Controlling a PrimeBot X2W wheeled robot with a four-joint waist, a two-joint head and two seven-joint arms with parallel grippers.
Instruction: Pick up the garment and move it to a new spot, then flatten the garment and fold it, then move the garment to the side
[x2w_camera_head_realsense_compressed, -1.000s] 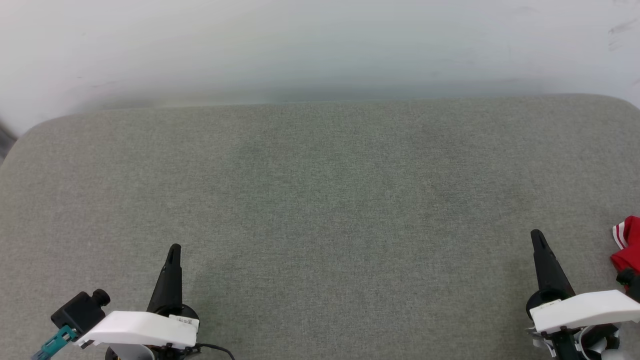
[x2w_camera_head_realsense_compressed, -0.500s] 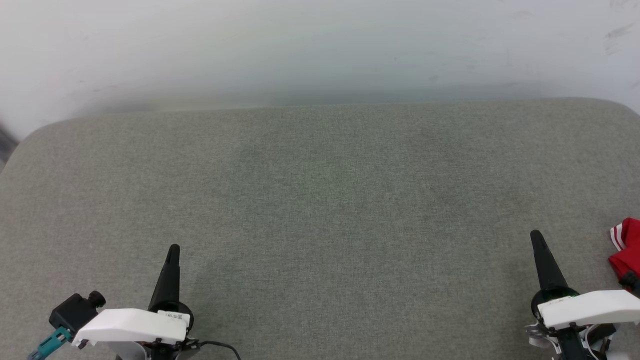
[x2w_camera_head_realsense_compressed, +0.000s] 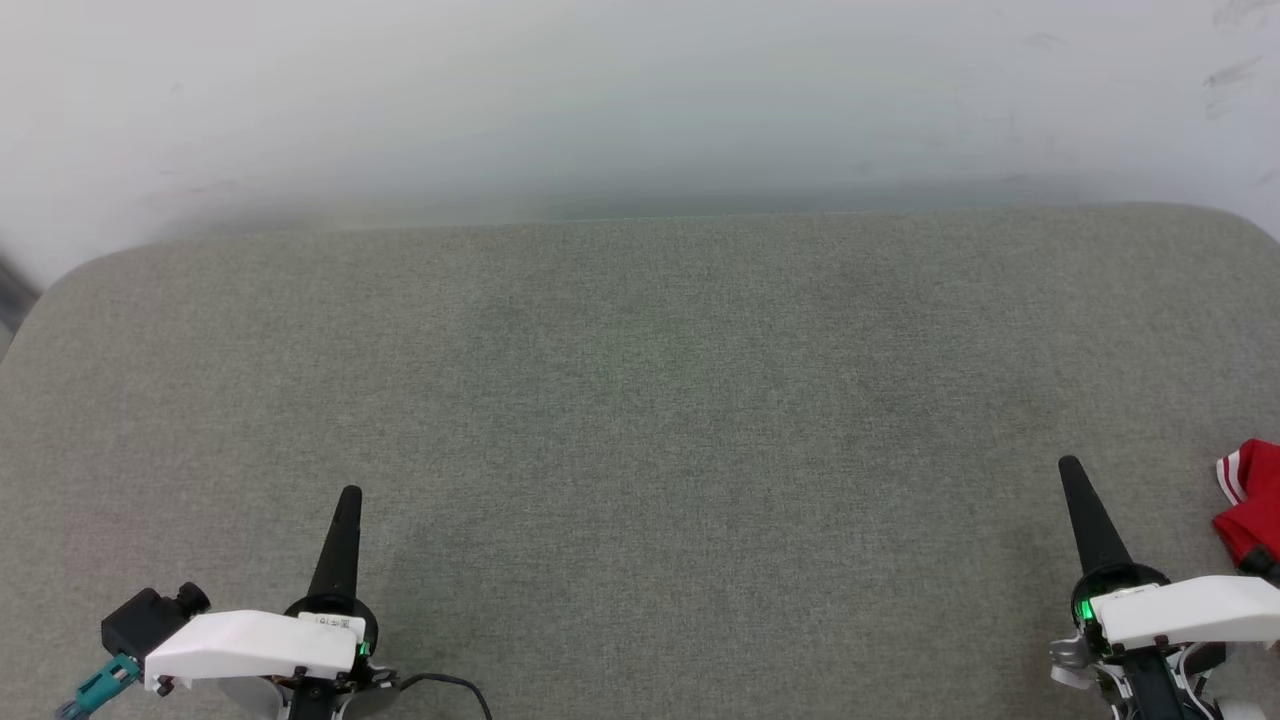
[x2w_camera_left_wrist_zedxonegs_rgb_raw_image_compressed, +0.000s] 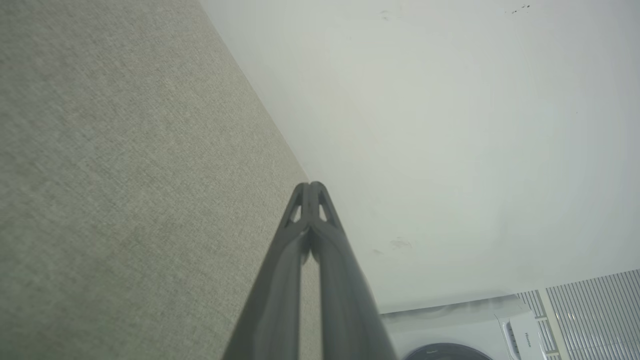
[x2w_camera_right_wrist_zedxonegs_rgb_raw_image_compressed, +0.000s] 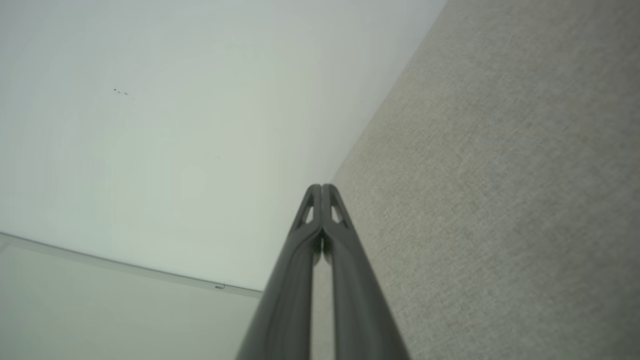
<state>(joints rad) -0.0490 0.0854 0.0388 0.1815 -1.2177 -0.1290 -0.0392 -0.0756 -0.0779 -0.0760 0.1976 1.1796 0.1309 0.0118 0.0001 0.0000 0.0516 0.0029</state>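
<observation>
Garment (x2w_camera_head_realsense_compressed: 1250, 500) shows as a red piece with white-striped trim at the right edge of the head view, on the grey cushion (x2w_camera_head_realsense_compressed: 640, 400) near the right gripper (x2w_camera_head_realsense_compressed: 1070, 465); against 1 second ago only the whole picture slides a little down, so the camera moves and not the things, and green lights (x2w_camera_head_realsense_compressed: 1085, 607) now glow on both wrists. With the rest of it out of frame, this fits a shirt waiting to be picked up as well as 1 already put aside. The left gripper (x2w_camera_head_realsense_compressed: 348, 495) and the right one are held up and well apart, fingers pointing to the far wall (x2w_camera_head_realsense_compressed: 640, 100), both pressed closed on nothing.
</observation>
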